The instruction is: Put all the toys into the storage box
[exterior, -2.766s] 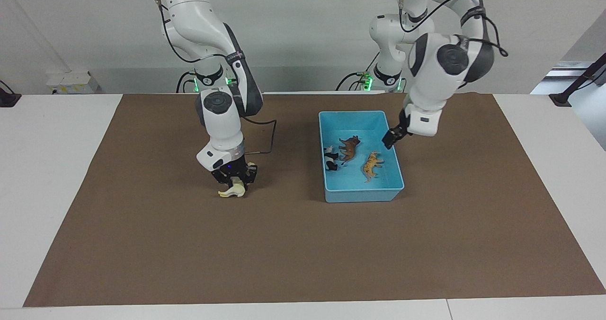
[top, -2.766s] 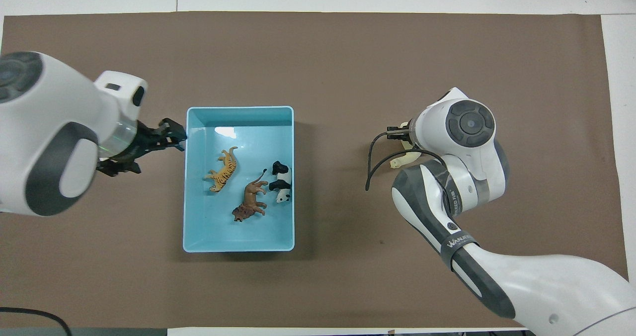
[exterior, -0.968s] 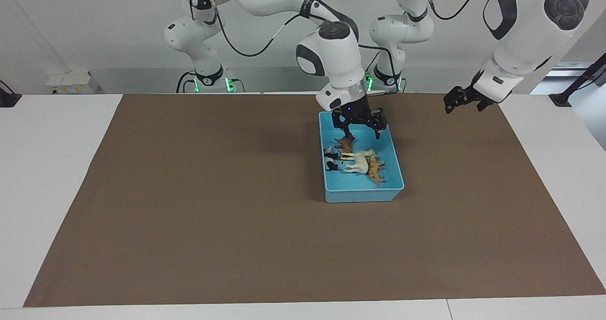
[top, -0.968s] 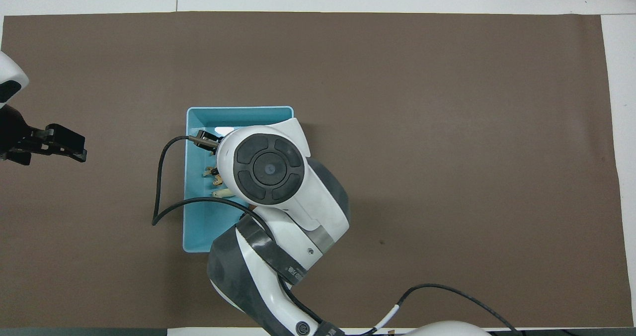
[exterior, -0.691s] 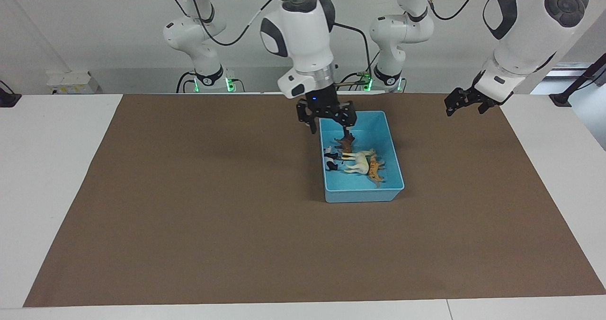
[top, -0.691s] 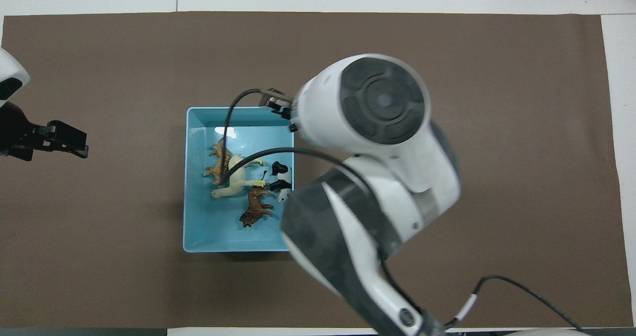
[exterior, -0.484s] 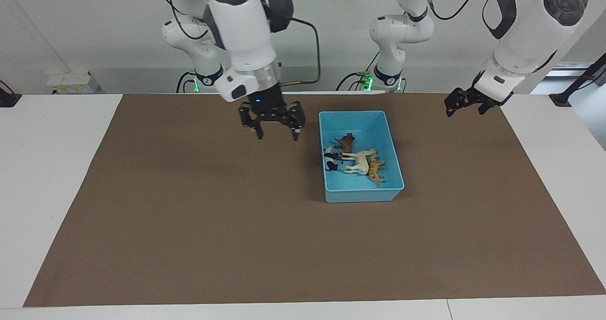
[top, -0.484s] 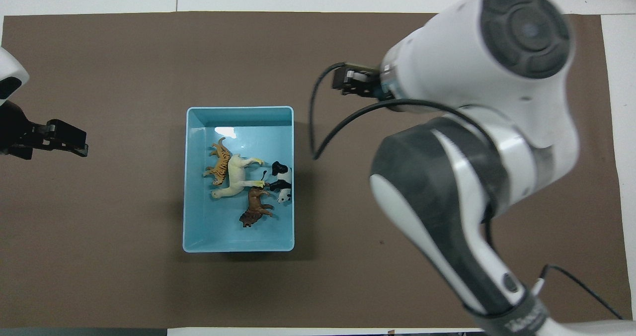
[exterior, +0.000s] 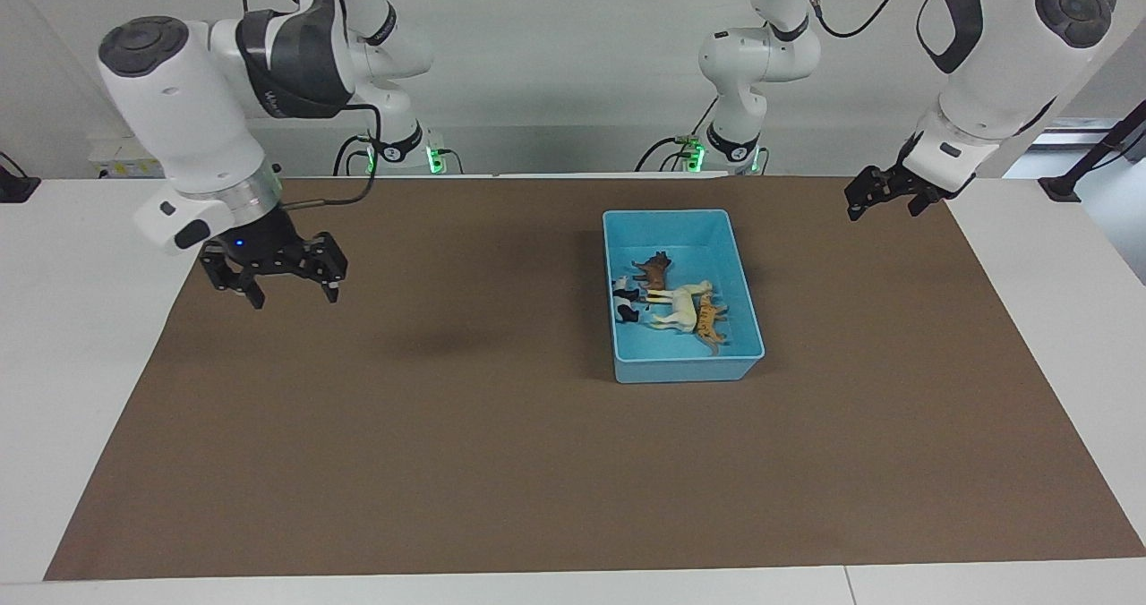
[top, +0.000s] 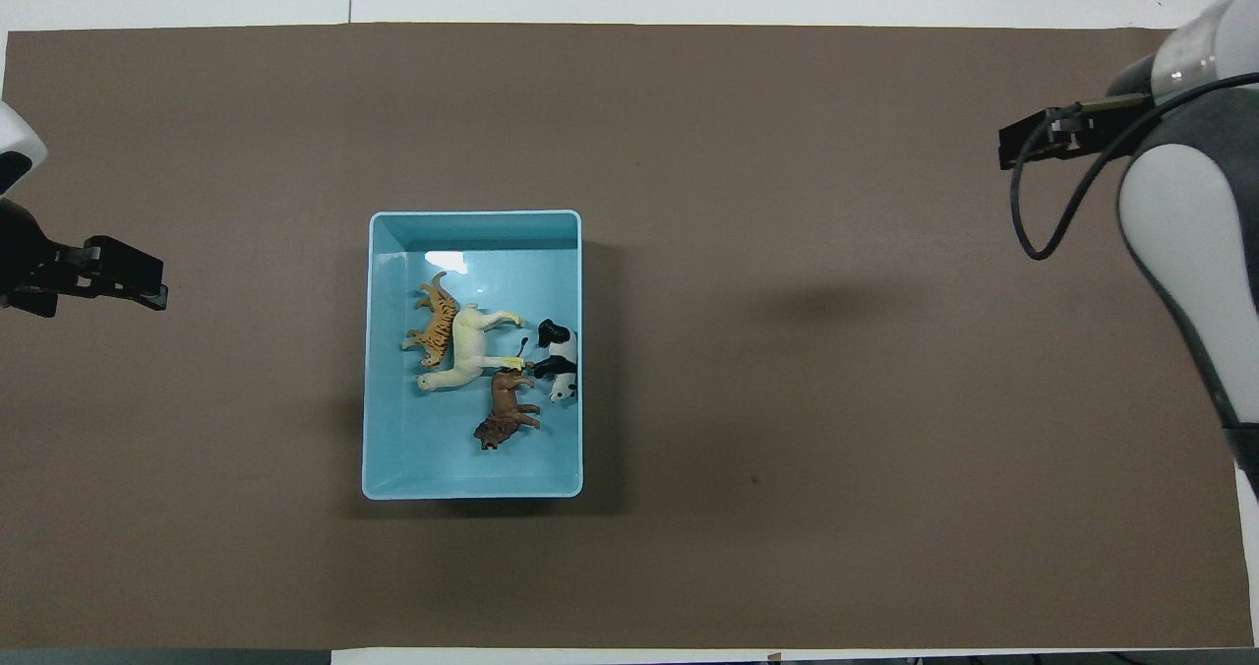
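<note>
Last toy is in. I see the cream horse (exterior: 678, 306) lying in the storage box (exterior: 680, 368), between the tiger (exterior: 709, 318) and the panda (exterior: 626, 299), with the brown animal (exterior: 654, 270) just nearer the robots. It wasn't in the box a few seconds back; the right arm had it pinched on the mat.

Right gripper (exterior: 288, 287) has let go and swung away fast: half a second ago it was just beside the box, now it hangs over the mat (exterior: 501, 462) edge at its own end of the table, well apart from the box. Fingers spread, nothing between them.

Left gripper (exterior: 881, 195) waits over the mat corner at its end, same spot as a second ago. Carrying nothing that I can see; its fingers stand wide open.

From each tool's side: the box and all four toys sit toward mid-table, out of contact with both.

My read: no toys left on the mat, task done. Only parking remains.
</note>
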`<state>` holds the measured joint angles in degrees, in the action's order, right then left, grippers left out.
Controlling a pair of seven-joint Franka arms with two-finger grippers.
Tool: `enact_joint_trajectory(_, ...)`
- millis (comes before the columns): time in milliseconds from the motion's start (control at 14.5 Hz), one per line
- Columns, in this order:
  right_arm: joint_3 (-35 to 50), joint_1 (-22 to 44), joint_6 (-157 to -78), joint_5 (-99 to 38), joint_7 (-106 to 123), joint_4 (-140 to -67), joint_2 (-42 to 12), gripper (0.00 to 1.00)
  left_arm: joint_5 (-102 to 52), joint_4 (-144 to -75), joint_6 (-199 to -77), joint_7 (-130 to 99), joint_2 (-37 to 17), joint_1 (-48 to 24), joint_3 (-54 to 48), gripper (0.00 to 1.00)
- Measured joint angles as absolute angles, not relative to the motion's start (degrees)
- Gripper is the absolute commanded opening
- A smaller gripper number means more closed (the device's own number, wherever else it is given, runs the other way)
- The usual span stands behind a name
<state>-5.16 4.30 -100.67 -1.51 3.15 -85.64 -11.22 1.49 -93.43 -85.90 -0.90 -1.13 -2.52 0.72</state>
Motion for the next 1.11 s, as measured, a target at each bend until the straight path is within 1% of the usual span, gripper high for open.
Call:
enact_joint_trajectory(138, -5.15, 2.26, -96.02, -1.45, 3.77, -86.76, -8.33, 1.0, 1.49, -93.43, -85.9, -0.9, -1.13, -2.52, 0.72, 1.0)
enact_joint_trajectory(277, -5.15, 1.69, -91.17, -1.3, 3.83, -88.18, -4.17, 1.0, 1.49, -93.43, -85.9, -0.9, -1.13, -2.52, 0.72, 1.0)
enact_joint_trajectory(553, -4.96, 1.09, -88.08, -0.12, 3.9, -91.59, 2.97, 1.0, 1.49, -93.44, -85.9, -0.9, -1.12, -2.52, 0.72, 1.0)
enact_joint_trajectory(691, -4.64, 0.08, -86.8, 0.85, 4.98, -92.28, 4.29, 1.0, 1.49, -93.43, -85.9, -0.9, -1.12, -2.52, 0.72, 1.0)
enact_joint_trajectory(899, -4.48, -0.6, -88.17, 1.96, 7.16, -92.75, 4.3, 1.0, 1.49, -93.44, -85.91, -0.9, -1.12, -2.52, 0.72, 1.0)
enact_joint_trajectory(1106, -4.4, -0.82, -87.9, 1.96, 7.16, -92.74, 4.33, 1.0, 1.49, -93.43, -85.91, -0.9, -1.12, -2.52, 0.72, 1.0)
